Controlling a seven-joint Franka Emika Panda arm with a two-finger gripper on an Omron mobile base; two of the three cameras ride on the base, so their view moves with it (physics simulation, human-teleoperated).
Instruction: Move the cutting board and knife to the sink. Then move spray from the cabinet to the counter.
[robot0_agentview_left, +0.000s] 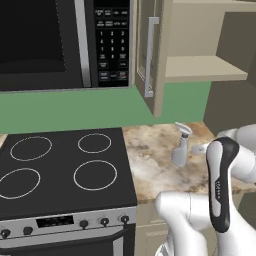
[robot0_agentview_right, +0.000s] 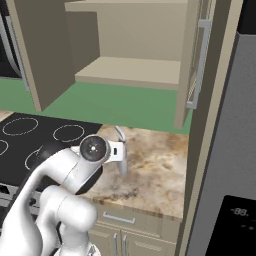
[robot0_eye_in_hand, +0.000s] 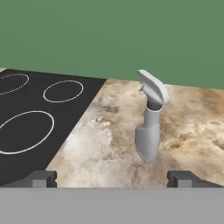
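Note:
The pale grey spray (robot0_eye_in_hand: 148, 131) stands on the marbled counter (robot0_eye_in_hand: 100, 144), leaning slightly, its trigger head pointing toward the green wall. My gripper (robot0_eye_in_hand: 114, 179) is open, with its two dark fingertips (robot0_eye_in_hand: 41, 178) wide apart and a little short of the bottle, touching nothing. From the base views the spray (robot0_agentview_left: 181, 146) (robot0_agentview_right: 122, 161) sits just ahead of my hand, right of the stove. The beige cabinet (robot0_agentview_left: 200, 67) (robot0_agentview_right: 130, 70) above has its door open and its shelf bare. The cutting board, the knife and the sink are out of view.
A black glass stovetop (robot0_agentview_left: 65, 165) (robot0_eye_in_hand: 30, 118) borders the counter on the left, under a microwave (robot0_agentview_left: 65, 42). The open cabinet door (robot0_agentview_left: 150, 55) hangs over the counter's back. A grey fridge (robot0_agentview_right: 225, 150) walls off the right side.

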